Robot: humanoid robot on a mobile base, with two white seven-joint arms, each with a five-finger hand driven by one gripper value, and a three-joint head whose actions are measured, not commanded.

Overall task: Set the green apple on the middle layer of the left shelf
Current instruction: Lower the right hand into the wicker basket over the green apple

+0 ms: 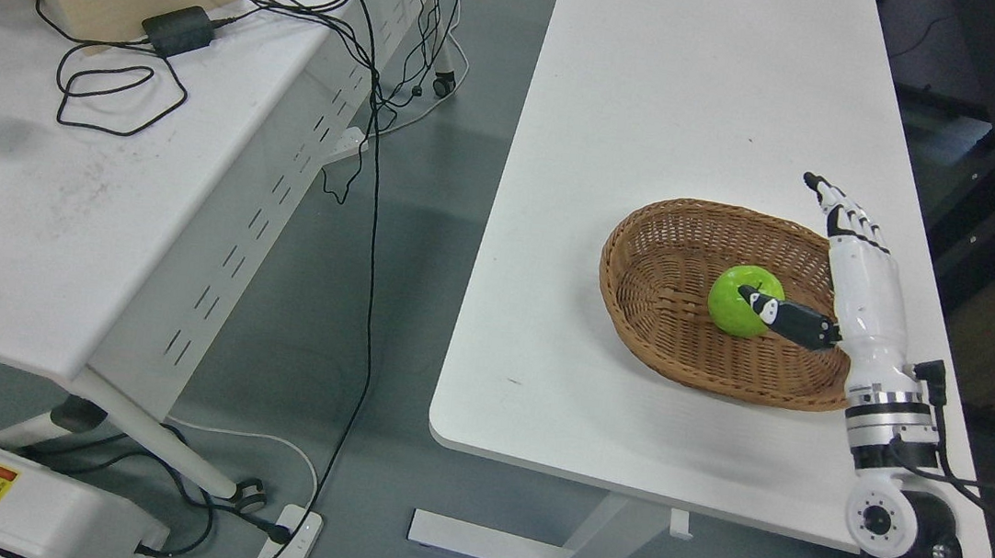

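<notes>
Looking down from the head view, the green apple (pixel 743 301) sits inside the wicker basket (pixel 645 281) on the right-hand white desk (pixel 664 102). The right hand (pixel 859 271) stands just beside it with fingers (pixel 846 214) stretched flat and the thumb (pixel 785 317) jutting across the apple's near side, holding nothing. I judge the fruit firm, smooth and rather slick, light enough for one hand. Its round shape will likely roll in the basket, so the hold should wrap its widest middle, thumb opposite fingers. No shelf shows in this view.
</notes>
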